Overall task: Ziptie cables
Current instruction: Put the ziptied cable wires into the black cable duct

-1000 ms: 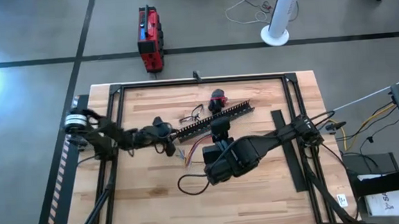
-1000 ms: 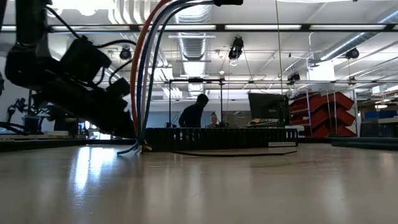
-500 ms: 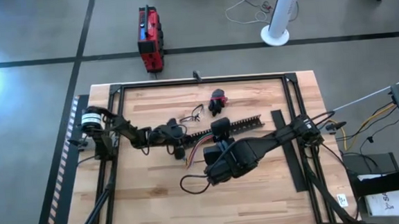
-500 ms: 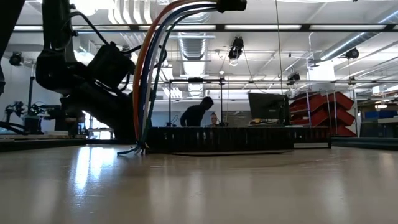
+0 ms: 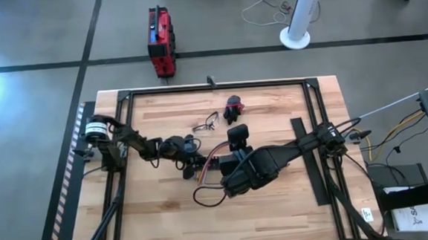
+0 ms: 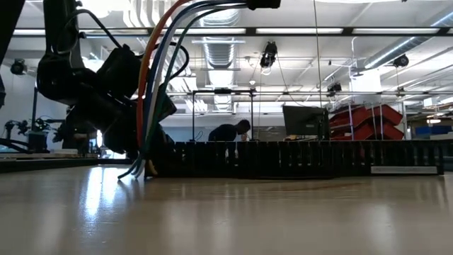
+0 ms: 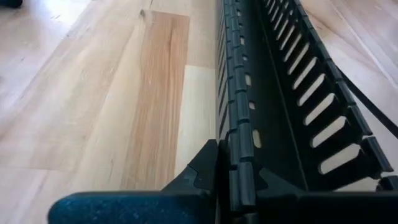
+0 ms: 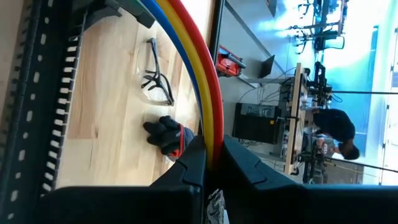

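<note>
left pincer (image 7: 235, 186): clamped on duct (image 7: 273, 93) wall | right pincer (image 8: 208, 165): pinching cables (image 8: 193, 68) lifted beside duct, ends on desk (image 5: 279, 205) | risk: duct drag snags cables; ziptie unseen

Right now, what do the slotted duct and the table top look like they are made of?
The slotted duct looks like matte black moulded plastic: thin walls, even cut slots, no metallic shine; the left claw is shut on its wall. The table top looks like sealed light wood: plank seams and grain show, and it mirrors the ceiling lights in the low view.
</note>
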You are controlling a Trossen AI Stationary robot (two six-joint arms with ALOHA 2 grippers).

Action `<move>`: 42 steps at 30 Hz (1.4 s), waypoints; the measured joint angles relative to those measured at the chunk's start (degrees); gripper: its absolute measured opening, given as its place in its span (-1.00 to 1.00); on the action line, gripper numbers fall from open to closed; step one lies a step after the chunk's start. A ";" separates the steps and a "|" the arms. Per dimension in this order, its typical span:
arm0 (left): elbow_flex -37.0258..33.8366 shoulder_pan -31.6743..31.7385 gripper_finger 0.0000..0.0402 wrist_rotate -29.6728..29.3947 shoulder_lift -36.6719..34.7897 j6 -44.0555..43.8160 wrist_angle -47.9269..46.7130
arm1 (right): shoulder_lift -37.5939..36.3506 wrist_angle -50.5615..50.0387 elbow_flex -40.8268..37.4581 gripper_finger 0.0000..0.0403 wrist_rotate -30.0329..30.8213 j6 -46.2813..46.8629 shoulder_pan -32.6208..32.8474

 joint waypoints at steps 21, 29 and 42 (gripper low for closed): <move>-0.03 -1.80 -0.09 -0.26 -32.01 -3.22 -32.27 | 0.00 5.53 0.04 -0.94 5.38 -2.58 -0.39; -0.59 -9.18 -0.12 -0.62 -46.47 -4.40 -37.29 | 0.00 18.89 0.07 -0.94 6.76 -10.58 -2.65; -5.98 -18.03 -0.08 -8.81 -47.13 -9.03 -34.23 | 0.00 34.00 0.34 -0.94 6.74 -24.84 -3.76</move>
